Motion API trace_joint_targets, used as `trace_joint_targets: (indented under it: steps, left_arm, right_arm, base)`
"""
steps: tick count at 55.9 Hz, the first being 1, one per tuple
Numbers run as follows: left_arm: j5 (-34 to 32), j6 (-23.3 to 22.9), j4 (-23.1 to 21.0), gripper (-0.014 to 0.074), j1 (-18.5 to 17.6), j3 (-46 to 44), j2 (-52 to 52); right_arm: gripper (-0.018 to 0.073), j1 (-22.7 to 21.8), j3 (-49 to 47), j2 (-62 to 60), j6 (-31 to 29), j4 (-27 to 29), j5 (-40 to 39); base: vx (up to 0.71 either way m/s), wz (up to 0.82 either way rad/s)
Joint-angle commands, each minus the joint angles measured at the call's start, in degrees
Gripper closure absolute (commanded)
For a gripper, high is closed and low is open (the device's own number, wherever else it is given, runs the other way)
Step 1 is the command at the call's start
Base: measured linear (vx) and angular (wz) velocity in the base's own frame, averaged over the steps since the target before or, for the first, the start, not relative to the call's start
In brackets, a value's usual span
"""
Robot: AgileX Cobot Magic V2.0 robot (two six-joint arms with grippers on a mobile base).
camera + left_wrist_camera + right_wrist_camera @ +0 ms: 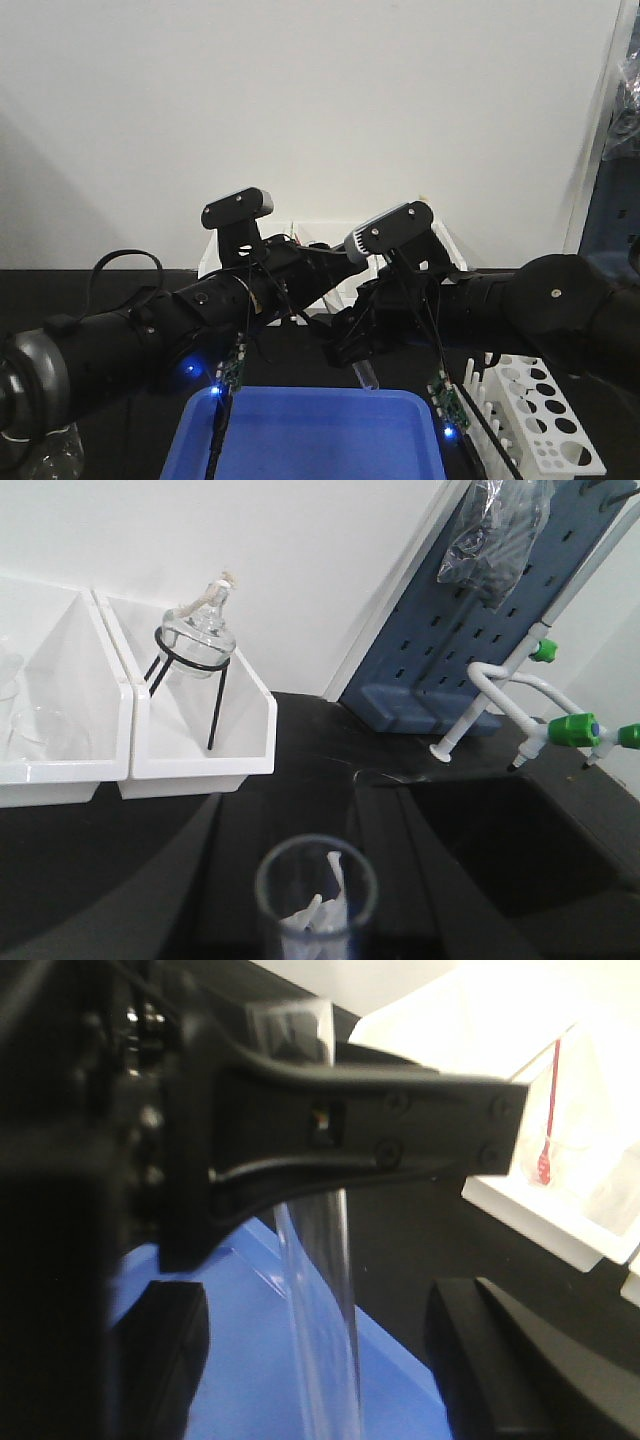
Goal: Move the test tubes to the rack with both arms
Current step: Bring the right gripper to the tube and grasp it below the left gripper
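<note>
Containers first. Blue tray (pixel 300 440) sits front-centre, w/ the rack (pixel 545 420) just off its right side, white pegs standing along the edge nearest the tray. Some holes look dark, but I can't tell if anything's in them. Behind the arms are the white bins (pixel 200 760). Left wrist cam gives me the flask (pixel 198 632) on its black tripod (pixel 216 705) in the right-hand bin, and a beaker (pixel 40 730) in the bin next to it.

Test tube (pixel 367 374) is up in the air, tilted, rounded end just over the tray's back rim, not in the rack. Left gripper (pixel 310 1160) is clamped on it. Right gripper (pixel 335 1360) is spread wide, fingers (pixel 165 1350) either side of the tube, not touching it.

View diffs: on front cam the grip sits behind both wrists. Only right wrist cam shows it, the black finger pressed across the glass. Left wrist cam looks straight down the tube's open mouth; there are pale bits inside, can't tell what. It also shows a sink (pixel 520 850) and a blue pegboard (pixel 470 650) off to the right. Right wrist cam picks up a bin w/ something red-marked, too blurry to ID.
</note>
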Motion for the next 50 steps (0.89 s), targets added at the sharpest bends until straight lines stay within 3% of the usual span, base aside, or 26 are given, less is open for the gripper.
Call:
trace_joint_targets:
  steps: [1, 20, 29, 45, 50]
  left_arm:
    - [-4.66, -2.55, -0.44, 0.0604, -0.9, -2.1, -2.95]
    - [-4.68, -3.4, -0.49, 0.0604, -2.47, -2.1, -2.95]
    - [-4.56, -3.43, -0.44, 0.0604, -2.61, -2.1, -2.95]
    - [-8.11, -3.66, -0.28, 0.0603, -2.61, -2.04, -2.95]
    - [-8.76, -3.66, 0.06, 0.06, -2.61, -2.04, -2.95]
  right_arm:
    - [0.0053, 0.01, -2.03, -2.1, -0.03, 0.77, -2.99]
    - [0.0089, 0.01, -2.03, -1.95, -0.48, 0.53, -4.08]
    - [0.023, 0.01, -2.03, -1.95, -0.48, -0.26, -4.2]
    - [0.0571, 0.01, -2.03, -1.95, -0.48, -0.2, -4.2]
    - [0.0575, 0.01, -2.03, -1.95, -0.43, -0.04, -4.2]
  base:
    - [0.0, 0.0]
    - [0.0, 0.0]
    - [0.0, 0.0]
    - [0.0, 0.0]
    - [0.0, 0.0]
